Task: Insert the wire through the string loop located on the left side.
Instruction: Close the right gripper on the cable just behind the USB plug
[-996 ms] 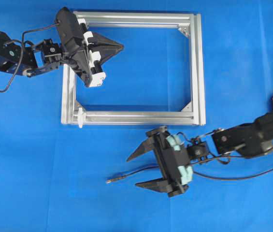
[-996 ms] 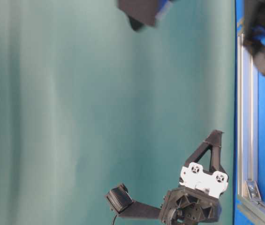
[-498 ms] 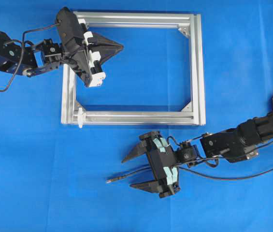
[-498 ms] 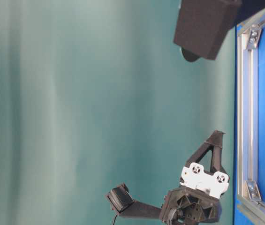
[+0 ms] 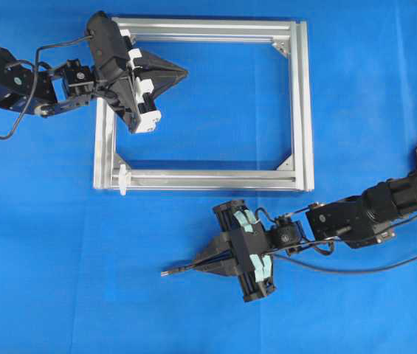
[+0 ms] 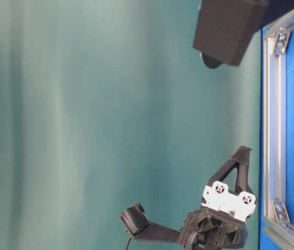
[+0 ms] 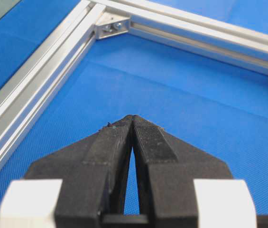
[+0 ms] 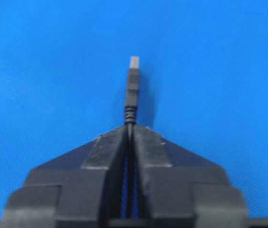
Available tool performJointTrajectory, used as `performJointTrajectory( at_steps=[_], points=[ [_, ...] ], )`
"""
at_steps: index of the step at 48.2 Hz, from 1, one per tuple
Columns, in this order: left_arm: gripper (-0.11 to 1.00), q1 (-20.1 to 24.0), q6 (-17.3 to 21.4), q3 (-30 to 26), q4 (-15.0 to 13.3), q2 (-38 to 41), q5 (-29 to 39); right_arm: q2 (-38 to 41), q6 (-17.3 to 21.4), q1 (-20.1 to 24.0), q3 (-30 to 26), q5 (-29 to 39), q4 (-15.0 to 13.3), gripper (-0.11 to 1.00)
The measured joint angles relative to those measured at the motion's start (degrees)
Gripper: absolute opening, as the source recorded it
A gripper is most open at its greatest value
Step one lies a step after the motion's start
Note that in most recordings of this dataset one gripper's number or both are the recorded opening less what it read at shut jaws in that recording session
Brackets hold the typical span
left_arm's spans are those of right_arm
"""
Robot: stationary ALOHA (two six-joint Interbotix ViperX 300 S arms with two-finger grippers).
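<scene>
The big blue cloth-covered table (image 5: 53, 243) is carrying everything here, and the rectangular silver aluminium frame (image 5: 301, 103) is lying flat across its upper middle. The left arm's black gripper with white blocks (image 5: 181, 72) is hanging over the frame's 10 o'clock corner with its jaws pressed together on nothing, tips pointing toward 3 o'clock. The right arm's black gripper with pale teal blocks (image 5: 199, 264) is sitting below the frame at roughly 6 o'clock, jaws clamped on the long thin black wire (image 5: 356, 270).

What could go wrong: the grip is sitting a bit back from the wire's small silvery plug tip (image 8: 134, 61), so that free end is probably going to droop or wobble on the way over and catch the frame bar instead of threading. The tiny white string loop (image 5: 122, 179) is a very small target too, so any yaw in the wrist likely means a miss. The trailing wire could also snag under the arm.

In the right wrist view the plug is sticking straight out at 12 o'clock, just past the fingertips (image 8: 112, 137). From that gripper, the loop is sitting up at about 10 o'clock on the frame's lower-left corner, well apart.
</scene>
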Motion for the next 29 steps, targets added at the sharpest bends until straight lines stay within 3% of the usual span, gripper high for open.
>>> performJointTrajectory(
  at_steps=[20, 29],
  points=[
    [0.00, 0.0, 0.0, 0.1, -0.1, 0.0, 0.2, -0.2, 0.0, 0.0, 0.0, 0.5, 0.0, 0.01],
    [0.00, 0.0, 0.0, 0.1, 0.0, 0.0, 0.3, -4.5, -0.1, 0.0, 0.2, 5.7, 0.0, 0.01]
  ],
)
